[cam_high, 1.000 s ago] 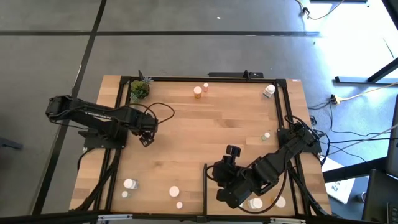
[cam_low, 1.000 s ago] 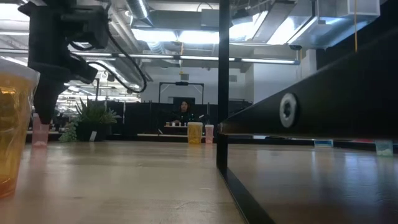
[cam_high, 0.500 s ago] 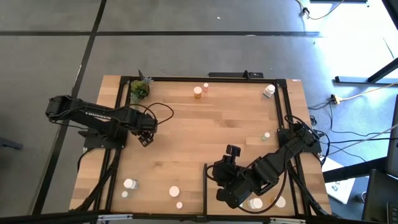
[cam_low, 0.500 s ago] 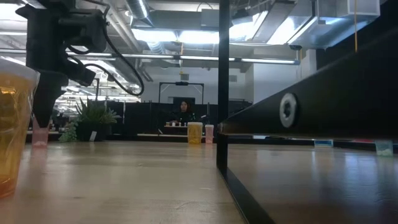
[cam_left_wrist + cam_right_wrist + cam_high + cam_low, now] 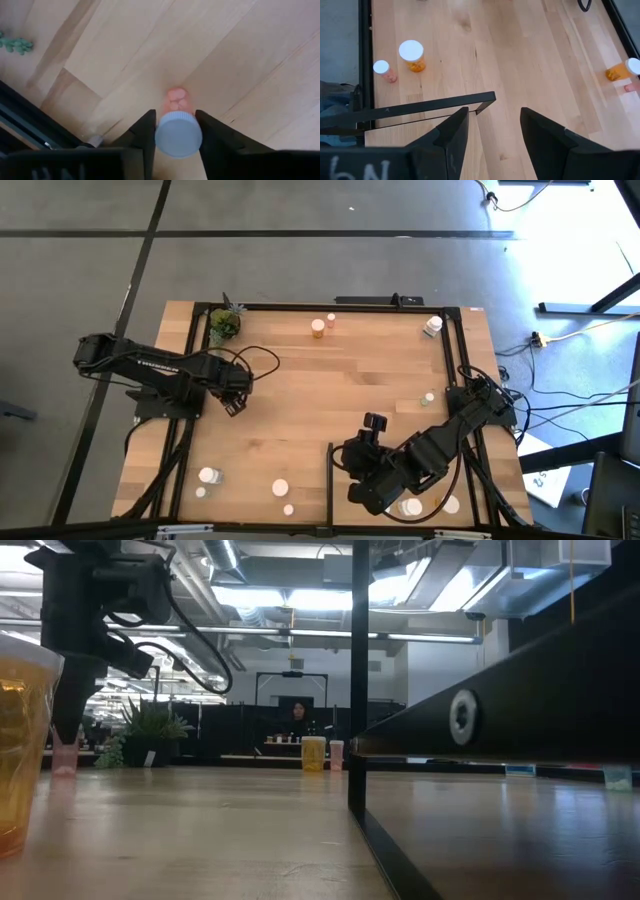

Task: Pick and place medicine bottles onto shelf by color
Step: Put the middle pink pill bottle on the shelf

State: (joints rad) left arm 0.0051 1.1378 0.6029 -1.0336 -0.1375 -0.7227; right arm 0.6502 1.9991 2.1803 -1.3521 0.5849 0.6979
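Standing squarely between the left gripper's [image 5: 176, 131] fingers [image 5: 146, 131], a white-capped pink bottle [image 5: 178, 134] touches both, apparently clamped.

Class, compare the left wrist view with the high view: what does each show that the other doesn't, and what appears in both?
Only the left wrist view shows a small white-capped bottle standing between the left gripper fingers, which sit against its cap. Only the high view shows the right gripper open and empty near the shelf, the whole potted plant and the bottles scattered around the table. Both show the left gripper over the wooden tabletop.
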